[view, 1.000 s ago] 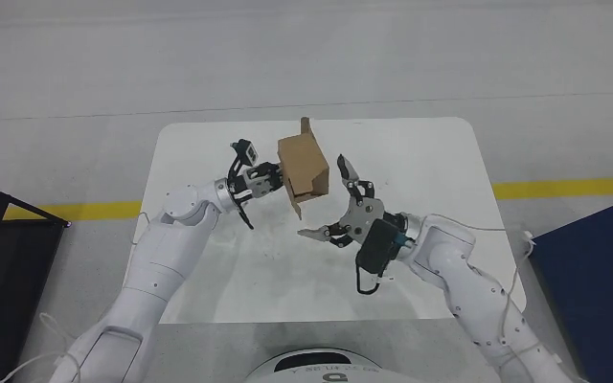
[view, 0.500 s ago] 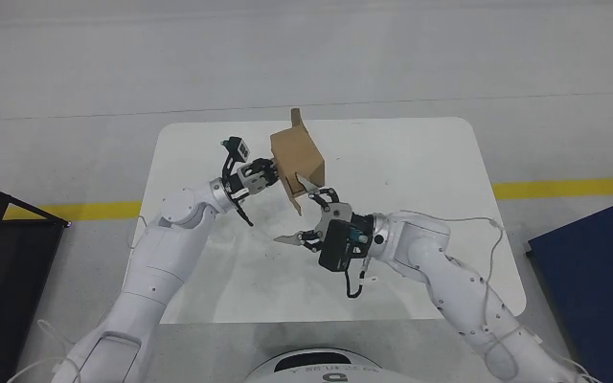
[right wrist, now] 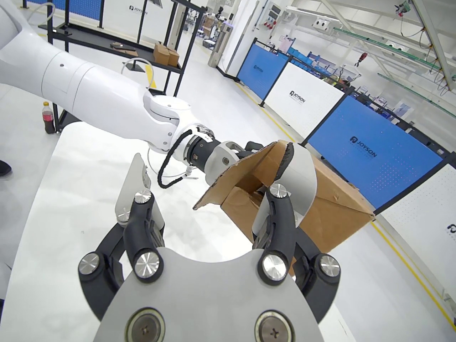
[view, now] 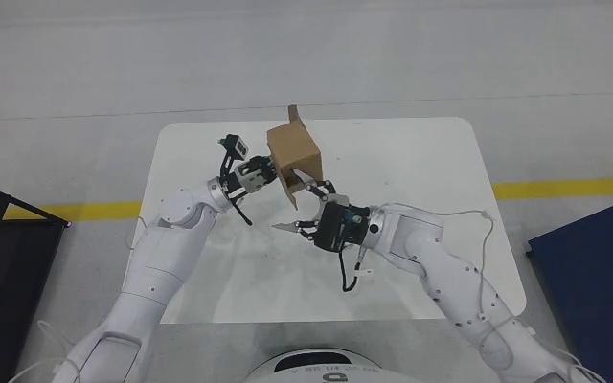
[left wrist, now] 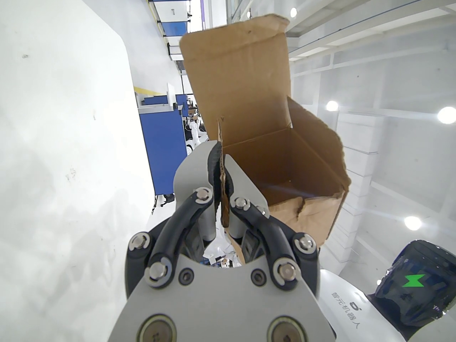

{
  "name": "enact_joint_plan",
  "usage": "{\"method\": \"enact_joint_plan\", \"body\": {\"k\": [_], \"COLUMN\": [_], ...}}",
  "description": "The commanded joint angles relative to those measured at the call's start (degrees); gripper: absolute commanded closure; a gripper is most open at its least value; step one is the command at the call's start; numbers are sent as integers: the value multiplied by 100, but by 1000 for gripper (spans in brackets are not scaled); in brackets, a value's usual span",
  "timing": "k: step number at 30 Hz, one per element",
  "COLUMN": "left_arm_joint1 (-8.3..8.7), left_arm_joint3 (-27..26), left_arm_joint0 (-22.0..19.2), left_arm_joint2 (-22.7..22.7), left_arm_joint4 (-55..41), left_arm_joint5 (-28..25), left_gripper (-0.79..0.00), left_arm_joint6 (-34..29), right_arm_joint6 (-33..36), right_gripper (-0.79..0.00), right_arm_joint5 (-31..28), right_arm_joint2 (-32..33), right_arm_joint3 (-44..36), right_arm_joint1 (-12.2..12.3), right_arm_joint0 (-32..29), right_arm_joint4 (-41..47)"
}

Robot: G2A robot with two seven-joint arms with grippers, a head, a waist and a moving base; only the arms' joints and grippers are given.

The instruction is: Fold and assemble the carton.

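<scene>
Nearest the robot, the right gripper [right wrist: 213, 154] has its fingers spread wide, and one finger [right wrist: 297, 176] rests against the open near end of the cardboard carton [view: 292, 153], beside a loose flap. The left gripper [left wrist: 219, 165] is clamped on a flap at the carton's open end and holds the carton tilted above the white worktop [view: 412, 163], toward its far middle. One flap stands up at the carton's far end.

Same printed logo-and-word mark on blue panels [right wrist: 370, 151] and on white panels [right wrist: 302, 97] in background hall.
</scene>
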Motion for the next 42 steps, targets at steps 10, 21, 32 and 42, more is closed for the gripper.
{"method": "enact_joint_plan", "body": {"k": [10, 21, 32, 42], "left_arm_joint1": [0, 2, 0, -9], "left_arm_joint3": [0, -39, -49, -30], "left_arm_joint0": [5, 38, 58, 34], "left_arm_joint2": [-16, -72, -84, -66], "left_arm_joint4": [100, 89, 137, 158], "left_arm_joint5": [-77, -203, -226, -233], "left_gripper": [0, 0, 0, 0], "left_arm_joint6": [14, 40, 75, 56], "right_arm_joint6": [107, 329, 154, 326], "right_gripper": [-480, -403, -379, -566], "right_arm_joint5": [-309, 187, 888, 1465], "right_arm_joint2": [59, 157, 370, 370], "right_arm_joint3": [227, 153, -175, -274], "right_arm_joint1": [-32, -40, -23, -54], "right_arm_joint0": [131, 75, -251, -360], "right_arm_joint4": [792, 499, -16, -421]}}
